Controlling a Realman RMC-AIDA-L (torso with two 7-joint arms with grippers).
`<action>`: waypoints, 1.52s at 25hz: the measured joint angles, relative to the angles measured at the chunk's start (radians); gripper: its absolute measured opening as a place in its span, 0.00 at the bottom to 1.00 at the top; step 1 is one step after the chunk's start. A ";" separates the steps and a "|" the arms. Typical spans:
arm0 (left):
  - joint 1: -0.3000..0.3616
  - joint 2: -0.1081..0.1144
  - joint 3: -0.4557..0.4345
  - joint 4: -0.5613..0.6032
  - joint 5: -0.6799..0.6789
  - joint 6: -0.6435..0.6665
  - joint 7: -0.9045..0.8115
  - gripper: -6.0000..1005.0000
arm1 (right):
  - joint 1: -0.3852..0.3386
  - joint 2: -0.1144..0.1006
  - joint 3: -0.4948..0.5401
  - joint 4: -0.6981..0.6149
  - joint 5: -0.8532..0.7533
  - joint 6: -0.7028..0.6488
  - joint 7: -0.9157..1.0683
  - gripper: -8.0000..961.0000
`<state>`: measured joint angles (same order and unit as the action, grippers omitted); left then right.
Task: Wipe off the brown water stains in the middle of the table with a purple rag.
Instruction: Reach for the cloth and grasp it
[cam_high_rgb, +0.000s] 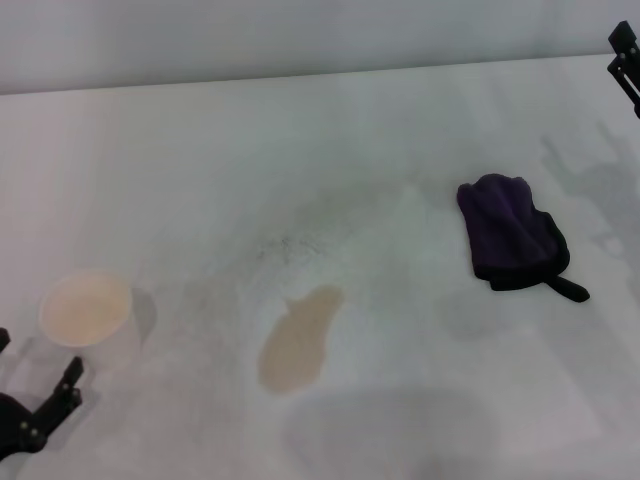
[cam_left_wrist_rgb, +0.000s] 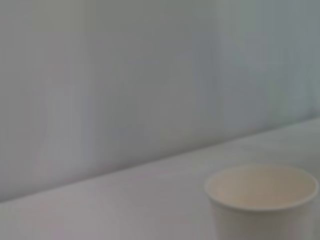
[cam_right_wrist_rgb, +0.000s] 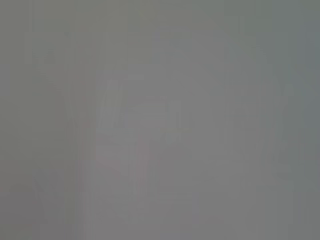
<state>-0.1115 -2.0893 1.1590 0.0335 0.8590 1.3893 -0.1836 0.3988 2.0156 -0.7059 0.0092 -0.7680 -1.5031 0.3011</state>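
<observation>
Tan-brown water stains (cam_high_rgb: 300, 340) pooled mid-table (cam_high_rgb: 200, 180). Right of the stains and farther back, well apart: bunched purple rag (cam_high_rgb: 512, 232), untouched. Left of the stains: white paper cup (cam_high_rgb: 86, 309), also seen by the left wrist (cam_left_wrist_rgb: 262, 200). Just nearer than the cup: left gripper (cam_high_rgb: 30, 415), apparently released. Far beyond the rag: right gripper (cam_high_rgb: 625, 55), open. Right wrist view blank grey.

The bench (cam_high_rgb: 330, 140) is smooth, matt white with faint grey smears. The purple rag (cam_high_rgb: 510, 232) looks like soft, bunchy cloth. The cup (cam_high_rgb: 86, 308) looks like matt paper.
</observation>
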 joint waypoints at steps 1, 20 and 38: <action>0.012 0.002 -0.004 0.000 -0.015 0.032 0.002 0.89 | 0.000 0.000 0.000 0.000 0.000 0.000 0.001 0.91; -0.025 0.005 -0.006 0.001 -0.367 0.053 -0.001 0.89 | -0.028 -0.060 -0.316 -0.452 -0.295 0.460 1.004 0.90; -0.079 0.008 -0.005 0.007 -0.396 0.048 0.001 0.89 | 0.338 -0.301 -0.333 -0.612 -1.384 0.167 2.028 0.90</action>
<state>-0.1902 -2.0816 1.1536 0.0404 0.4632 1.4377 -0.1822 0.7372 1.7146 -1.0393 -0.6023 -2.1523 -1.3360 2.3292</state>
